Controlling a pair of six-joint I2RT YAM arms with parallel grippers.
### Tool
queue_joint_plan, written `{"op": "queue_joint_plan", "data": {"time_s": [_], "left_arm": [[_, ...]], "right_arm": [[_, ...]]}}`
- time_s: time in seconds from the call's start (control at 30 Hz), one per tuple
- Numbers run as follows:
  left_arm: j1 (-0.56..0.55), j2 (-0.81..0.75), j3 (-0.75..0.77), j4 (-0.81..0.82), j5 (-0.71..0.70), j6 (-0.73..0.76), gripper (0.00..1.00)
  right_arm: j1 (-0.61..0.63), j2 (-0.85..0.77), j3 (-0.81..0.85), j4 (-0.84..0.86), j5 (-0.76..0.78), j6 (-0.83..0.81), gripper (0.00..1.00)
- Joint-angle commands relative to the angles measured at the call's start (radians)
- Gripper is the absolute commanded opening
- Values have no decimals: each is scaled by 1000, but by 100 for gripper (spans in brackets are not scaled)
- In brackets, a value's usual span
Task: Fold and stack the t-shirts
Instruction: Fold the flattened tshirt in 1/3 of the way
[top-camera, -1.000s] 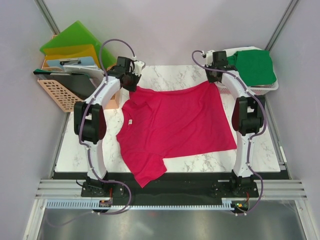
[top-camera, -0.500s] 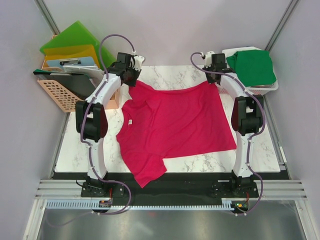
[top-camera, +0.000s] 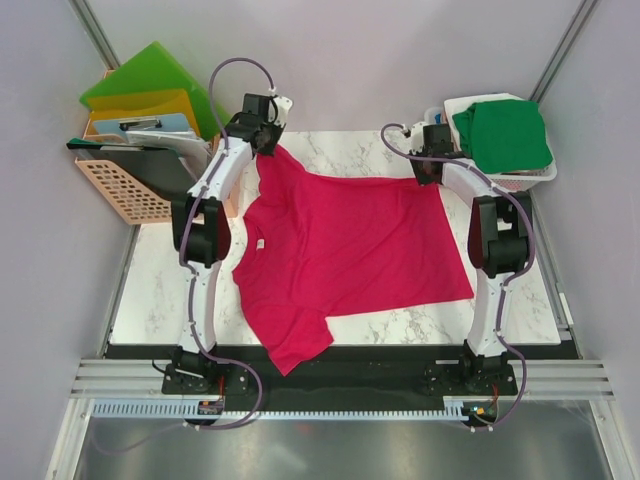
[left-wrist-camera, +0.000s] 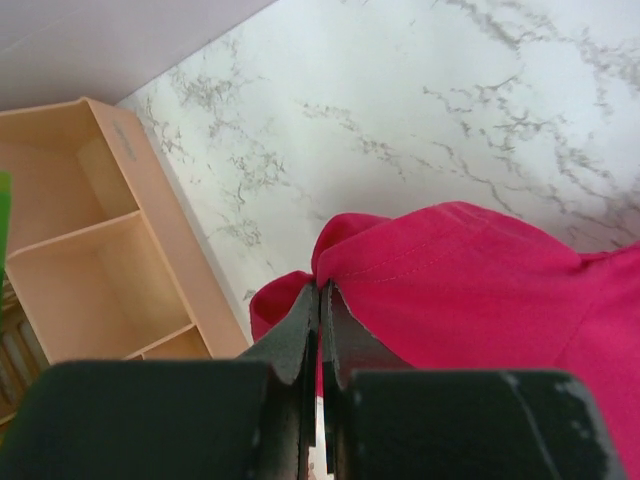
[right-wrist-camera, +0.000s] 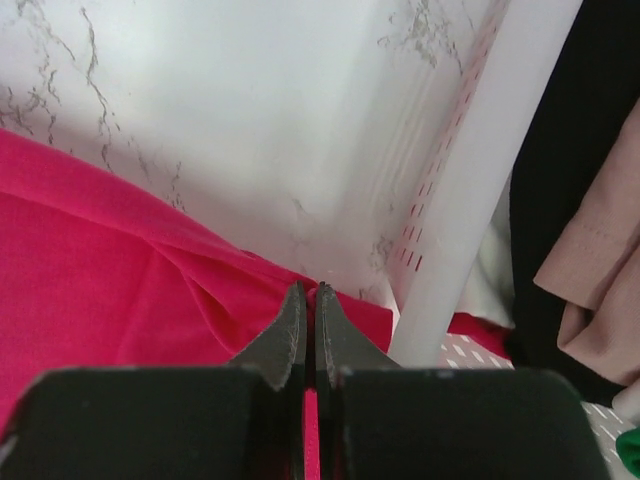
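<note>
A crimson-pink t-shirt (top-camera: 350, 250) lies spread over the marble table (top-camera: 160, 300), one sleeve hanging off the near edge. My left gripper (top-camera: 268, 150) is shut on the shirt's far-left corner; in the left wrist view the cloth (left-wrist-camera: 480, 290) is pinched at the gripper (left-wrist-camera: 322, 290). My right gripper (top-camera: 428, 172) is shut on the far-right corner, with the gripper (right-wrist-camera: 310, 292) closed on a fold of the cloth (right-wrist-camera: 120, 270). A green t-shirt (top-camera: 505, 135) tops the white basket (top-camera: 530, 180) at the far right. Beige-pink cloth (right-wrist-camera: 590, 290) and black cloth (right-wrist-camera: 560, 150) show inside that basket.
A peach open box (left-wrist-camera: 90, 260) and peach mesh basket (top-camera: 115, 185) stand off the table's far-left corner, holding green and yellow plastic folders (top-camera: 150, 85). The white basket's rim (right-wrist-camera: 480, 210) is right beside my right gripper.
My left gripper has carried the shirt's far edge further toward the back of the table. The left corner rose and stretched toward the far left; the far hem is now drawn straighter.
</note>
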Motion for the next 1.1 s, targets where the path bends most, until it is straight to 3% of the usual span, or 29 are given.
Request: {"op": "queue_joint_plan", "data": {"time_s": [0.0, 0.23, 0.37, 0.77, 1.07], "left_arm": [[0, 67, 119, 9, -83, 43, 2], [-2, 143, 239, 45, -178, 42, 2], [-23, 173, 267, 69, -221, 117, 2], [-28, 164, 193, 163, -243, 120, 2], [-26, 38, 11, 186, -206, 91, 2]], "right_arm": [[-3, -82, -18, 45, 9, -7, 0], [-2, -93, -50, 51, 15, -4, 0], [-5, -81, -48, 53, 17, 7, 0], [-6, -88, -78, 62, 40, -4, 0], [-5, -102, -113, 85, 27, 2, 0]]}}
